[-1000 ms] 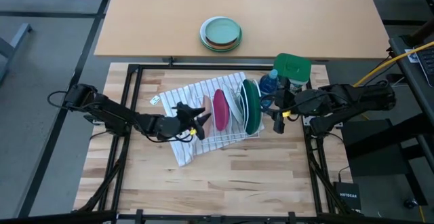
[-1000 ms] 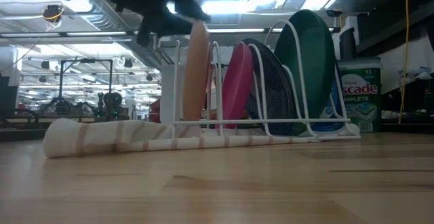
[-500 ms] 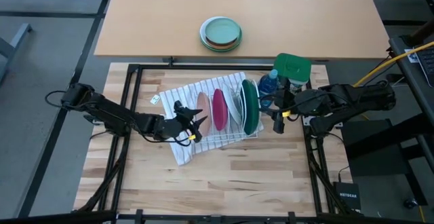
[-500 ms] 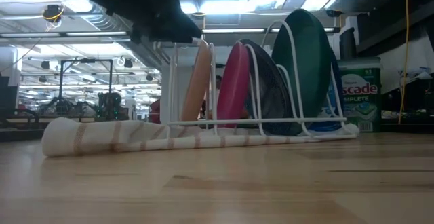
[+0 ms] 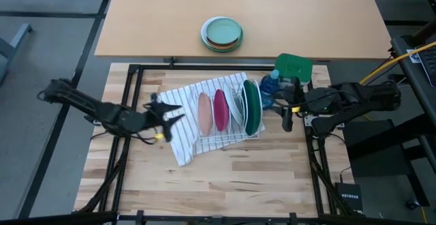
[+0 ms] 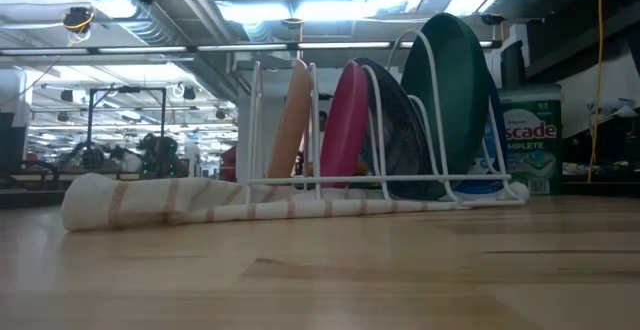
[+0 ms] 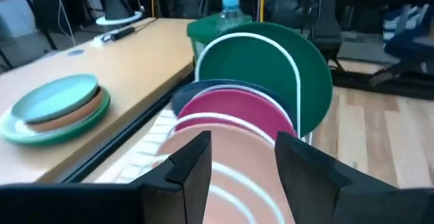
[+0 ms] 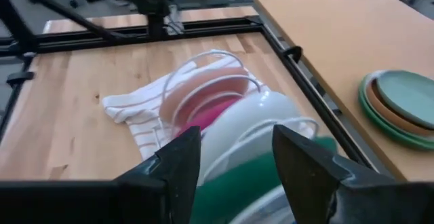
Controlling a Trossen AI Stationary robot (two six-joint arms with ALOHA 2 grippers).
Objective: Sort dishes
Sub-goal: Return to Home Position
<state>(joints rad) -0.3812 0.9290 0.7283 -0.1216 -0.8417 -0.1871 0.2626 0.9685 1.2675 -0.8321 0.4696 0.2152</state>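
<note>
1. Light wooden table (image 5: 225,184) inside a black frame. A tan desk (image 5: 170,20) lies beyond it, carrying a stack of plates with a pale mint-green one on top.
2. Mid-table, a white wire dish rack (image 5: 225,138) sits on a striped towel (image 5: 182,150).
3. All four dishes stand on edge in the rack. In the high view, left to right: salmon-pink plate (image 5: 204,113), magenta plate (image 5: 220,110), white plate (image 7: 203,91), large dark green plate (image 5: 253,107).
4. In the low view the salmon-pink plate leans against a wire. The green plate rises highest.
5. A blue bottle (image 5: 270,85) and a green detergent tub (image 5: 294,67) stand just behind the rack's right end.
6. The left gripper (image 5: 170,116) hangs over the towel's left side, near the rack and clear of the salmon-pink plate. Its fingers (image 7: 193,163) are spread apart and hold nothing; the wrist view looks between them at the plates.
7. The right gripper (image 5: 285,114) hovers just right of the rack, beside the bottle and apart from the green plate. Its fingers (image 8: 180,159) are parted, with nothing between them.
8. Neither gripper is touching a dish.
</note>
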